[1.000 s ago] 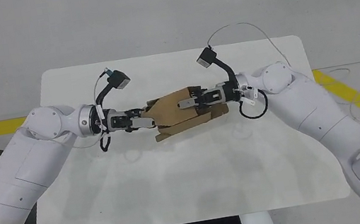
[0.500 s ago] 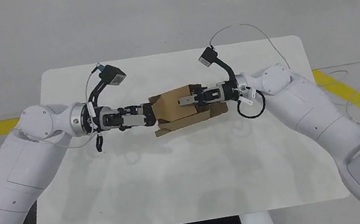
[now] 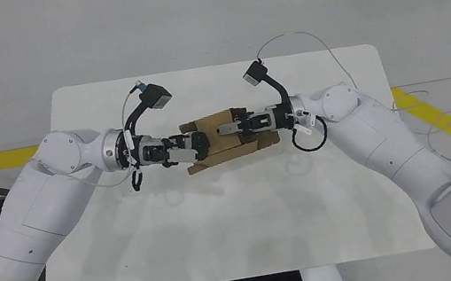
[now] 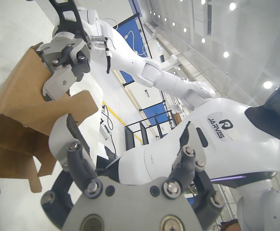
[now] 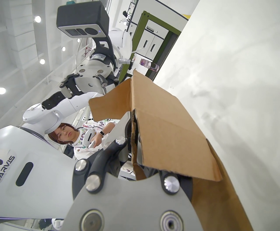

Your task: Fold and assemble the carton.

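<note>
Starting from the left, the left arm is seen stretched well above the table [image 3: 328, 213], its forearm laid almost level and its wrist pointed toward the centre. The left gripper [image 3: 197, 144] is set at the left end of the carton [image 3: 219, 145] with its fingers [image 4: 73, 131] spread wide apart, and nothing is gripped between them. One finger is placed just beside a loose end flap [image 4: 84, 102]; whether it touches cannot be told. That placement is judged to be for pushing the flap inward, which an open hand suits better than a pinch.

The carton is found at the middle of the table, between the two grippers, only part-formed: its walls are raised but flaps at its ends hang loose. Whether its base rests on the table cannot be told.

On the right, the right gripper [image 3: 226, 128] is clamped on a wall of the carton, the cardboard being pinched edge-on in its jaws. This hold is judged to be a brace — the box is steadied against sliding or collapsing while its other end is worked. The right arm is extended inward from the right, elbow bent outward, wrist about level with the carton's top.
</note>
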